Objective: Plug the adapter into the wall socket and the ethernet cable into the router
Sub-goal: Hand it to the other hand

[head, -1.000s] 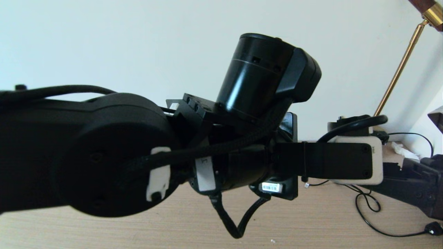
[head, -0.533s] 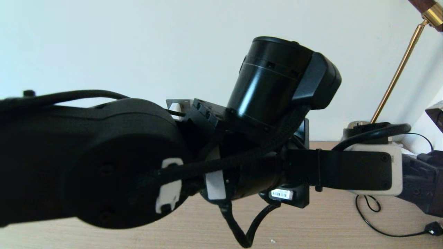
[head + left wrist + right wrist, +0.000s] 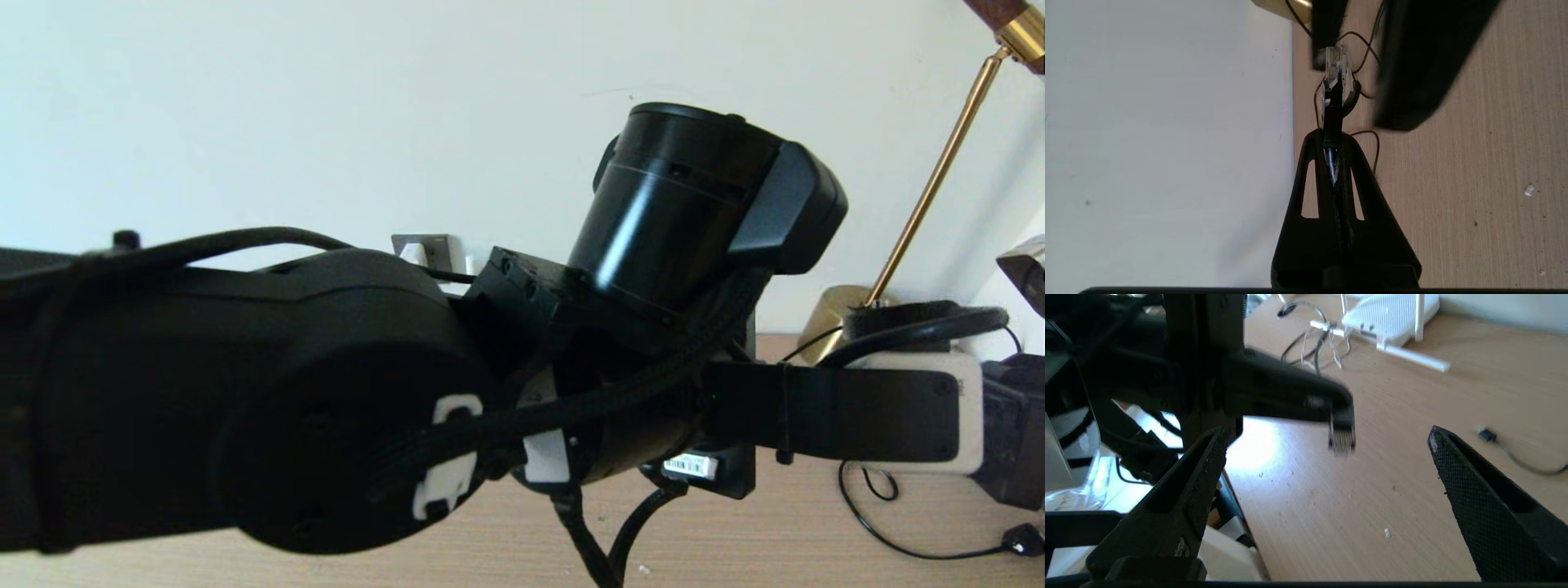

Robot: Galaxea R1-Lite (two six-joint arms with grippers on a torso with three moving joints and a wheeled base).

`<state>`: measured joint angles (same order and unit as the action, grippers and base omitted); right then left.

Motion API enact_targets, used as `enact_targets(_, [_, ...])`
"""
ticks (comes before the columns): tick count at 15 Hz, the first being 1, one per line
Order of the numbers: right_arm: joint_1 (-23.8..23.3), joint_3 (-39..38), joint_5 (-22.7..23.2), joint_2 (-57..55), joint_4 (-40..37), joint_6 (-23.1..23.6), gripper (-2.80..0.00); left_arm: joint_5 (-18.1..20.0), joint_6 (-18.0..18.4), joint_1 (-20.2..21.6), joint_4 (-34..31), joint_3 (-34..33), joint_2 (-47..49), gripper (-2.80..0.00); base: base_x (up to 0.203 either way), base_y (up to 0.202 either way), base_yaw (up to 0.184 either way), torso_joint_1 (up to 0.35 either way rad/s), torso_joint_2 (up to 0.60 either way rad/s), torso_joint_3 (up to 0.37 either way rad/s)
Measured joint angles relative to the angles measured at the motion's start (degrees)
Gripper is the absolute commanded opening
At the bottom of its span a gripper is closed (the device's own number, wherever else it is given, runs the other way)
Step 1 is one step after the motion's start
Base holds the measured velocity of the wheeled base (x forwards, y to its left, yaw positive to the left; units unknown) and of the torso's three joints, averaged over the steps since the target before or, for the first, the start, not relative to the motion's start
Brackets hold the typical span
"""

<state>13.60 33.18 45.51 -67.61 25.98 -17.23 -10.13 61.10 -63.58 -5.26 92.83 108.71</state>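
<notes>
- While the left arm fills the head view's left and centre, the left gripper (image 3: 1333, 134) has its fingers pressed together on the ethernet cable (image 3: 1336, 75), whose clear plug end juts past the tips, upper centre of the left wrist frame, above the wooden desk (image 3: 1474, 171).
- Right wrist frame: that plug (image 3: 1342, 437) hangs mid-frame, blurred, over the desk.
- Right gripper (image 3: 1327, 457) has its fingers spread wide, with the plug hanging between them; one fingertip (image 3: 1437, 437) shows at centre right.
- Router (image 3: 1392, 314) sits at the top of the right wrist frame, one antenna lying flat toward the right.
- Wall socket (image 3: 424, 247) peeks out behind the arm, centre-left of the head view, with something white in it.
- Brass lamp (image 3: 939, 171) at the head view's right edge.
</notes>
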Motion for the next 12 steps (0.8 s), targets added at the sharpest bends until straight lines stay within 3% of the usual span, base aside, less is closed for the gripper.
enact_targets(6, [0.23,-0.61,0.00,-1.05,2.13,-1.18,0.00,0.57,0.09,-0.47,0.51,0.05,0.49,-2.80,0.000,0.000,0.000,0.000,0.00,0.000])
enact_targets(7, [0.26,-0.63,0.00,-1.10,2.16,-1.23,-2.80,0.56,0.09,-0.48,0.51,0.05,0.49,-2.80,0.000,0.000,0.000,0.000,0.00,0.000])
enact_targets(12, [0.29,-0.68,0.01,-1.18,2.13,-2.49,-2.80,0.51,0.17,-0.48,0.53,-0.16,0.53,-2.80,0.000,0.000,0.000,0.000,0.00,0.000])
